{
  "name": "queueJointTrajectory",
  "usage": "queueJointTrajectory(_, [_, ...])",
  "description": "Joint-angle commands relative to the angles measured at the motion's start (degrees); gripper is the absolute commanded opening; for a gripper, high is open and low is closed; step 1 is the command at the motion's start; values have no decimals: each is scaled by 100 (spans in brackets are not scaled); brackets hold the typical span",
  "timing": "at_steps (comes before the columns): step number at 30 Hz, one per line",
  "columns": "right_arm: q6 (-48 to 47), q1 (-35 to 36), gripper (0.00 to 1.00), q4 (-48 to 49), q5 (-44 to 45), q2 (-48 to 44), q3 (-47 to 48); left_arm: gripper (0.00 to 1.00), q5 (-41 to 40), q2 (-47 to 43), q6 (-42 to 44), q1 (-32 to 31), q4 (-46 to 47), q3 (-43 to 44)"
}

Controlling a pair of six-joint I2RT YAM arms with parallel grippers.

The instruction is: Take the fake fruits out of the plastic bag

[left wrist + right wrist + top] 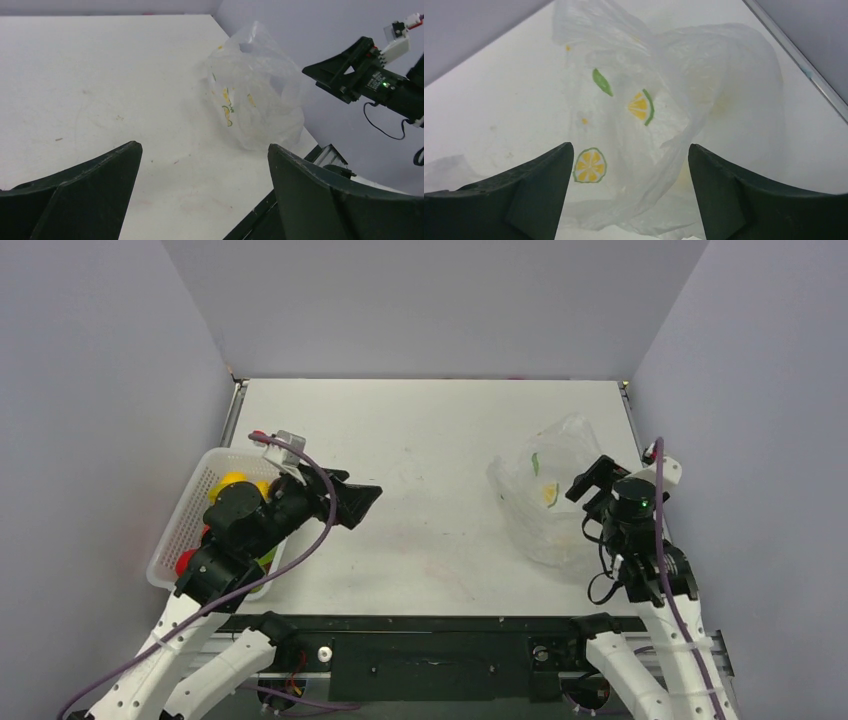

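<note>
So the plastic bag (545, 502) sits crumpled on the right side of the table (430, 430), pretty close to the right edge. In the right wrist view the metal edge strip (796, 57) runs just past the film. It's clear and crinkly, with lime slices and a green leaf printed on it.

The right gripper (630, 146) hovers just beside the bag on its right side, jaws spread wide with nothing pinched between them. Not much room over there, since the arm is squeezed between the bag and the grey right wall (760, 390).

The left gripper (362, 505) is also wide open and empty, pointing across the table toward the bag from the left side.

The fake fruits I can see are in the white basket (172, 545) at the left edge, under the left arm: a yellow one (231, 481) near the far end and a red one (185, 562) near the front. The rest are hidden by the arm.

There's a big bare stretch of tabletop between the two grippers and all the way to the back wall
</note>
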Motion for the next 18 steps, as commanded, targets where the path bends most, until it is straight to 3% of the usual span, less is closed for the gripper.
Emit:
queueJointTrajectory(1, [-422,-27,81,-434,-594,-606,682,97,-752,-255,244,-32,586,496])
queueJointTrajectory(8, [-915,-26,83,-935,-493,-1427,1694,97,-1753,-859,686,-31,727,1110])
queueJointTrajectory(18, [-1479,-31,85,-842,586,-2537,2385,97,-2744,-1786,1332,-23,832,1317])
